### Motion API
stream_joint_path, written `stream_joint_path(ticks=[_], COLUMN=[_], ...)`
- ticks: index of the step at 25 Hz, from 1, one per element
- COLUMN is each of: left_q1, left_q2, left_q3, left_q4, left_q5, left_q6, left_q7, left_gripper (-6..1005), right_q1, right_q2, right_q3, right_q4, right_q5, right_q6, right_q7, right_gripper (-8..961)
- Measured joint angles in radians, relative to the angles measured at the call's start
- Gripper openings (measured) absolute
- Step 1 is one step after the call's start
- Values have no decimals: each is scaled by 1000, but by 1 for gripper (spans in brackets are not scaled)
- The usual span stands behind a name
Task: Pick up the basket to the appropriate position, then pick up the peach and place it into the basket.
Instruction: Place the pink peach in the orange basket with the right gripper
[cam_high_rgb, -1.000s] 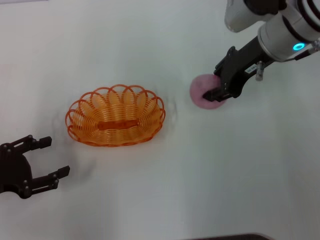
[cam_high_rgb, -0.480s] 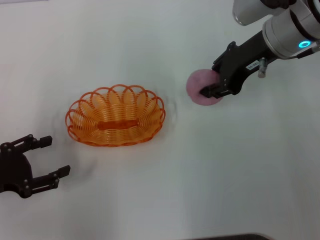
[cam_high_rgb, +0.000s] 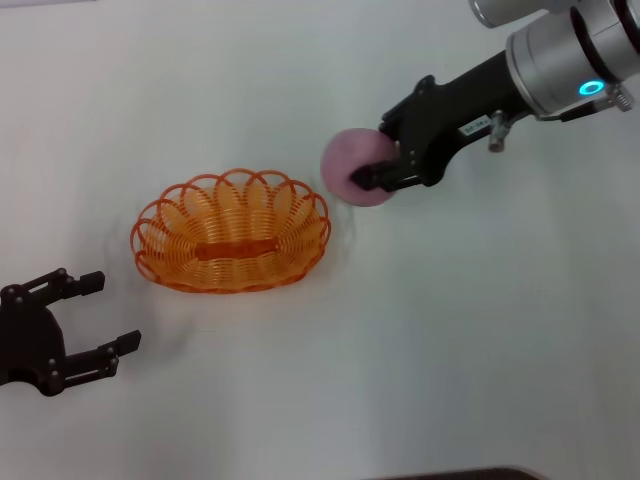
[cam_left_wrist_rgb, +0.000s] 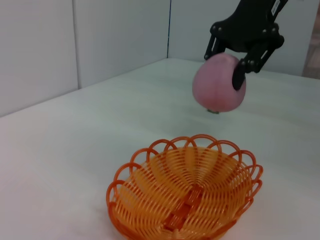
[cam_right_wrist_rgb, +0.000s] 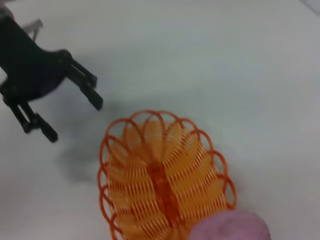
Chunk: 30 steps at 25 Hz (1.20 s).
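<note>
The orange openwork basket sits on the white table, left of centre; it also shows in the left wrist view and the right wrist view. My right gripper is shut on the pink peach and holds it in the air just right of the basket's rim. The peach shows in the left wrist view above and beyond the basket, and at the edge of the right wrist view. My left gripper is open and empty near the table's front left, apart from the basket.
The white table holds nothing else. The left gripper shows in the right wrist view beyond the basket.
My right gripper has lifted the peach off the table and carried it left toward the basket. The basket and the left arm have not moved.
</note>
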<state>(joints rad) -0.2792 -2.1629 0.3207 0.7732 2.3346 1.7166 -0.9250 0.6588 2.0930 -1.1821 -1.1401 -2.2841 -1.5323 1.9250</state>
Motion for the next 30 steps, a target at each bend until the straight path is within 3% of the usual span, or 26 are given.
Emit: stream_joint_path(ticks=[5,17,30], left_q1=[0,-1,0], left_q2=[0,0,0], left_q3=[0,0,0], left_q4=[0,6,6], left_q5=[0,0,0], left_q6=[0,0,1], left_q7=[0,0,0], left_gripper=[813,814,814], right_q1=[-1,57,91], right_q2=[5,8,10], right_q3=[-30,-241,-373], right_q4=[26,148,243], right_q5=[60,149,201], right_q6=[33,198,362], right_q7=[-21,-13,-22], right_gripper=[394,394,395])
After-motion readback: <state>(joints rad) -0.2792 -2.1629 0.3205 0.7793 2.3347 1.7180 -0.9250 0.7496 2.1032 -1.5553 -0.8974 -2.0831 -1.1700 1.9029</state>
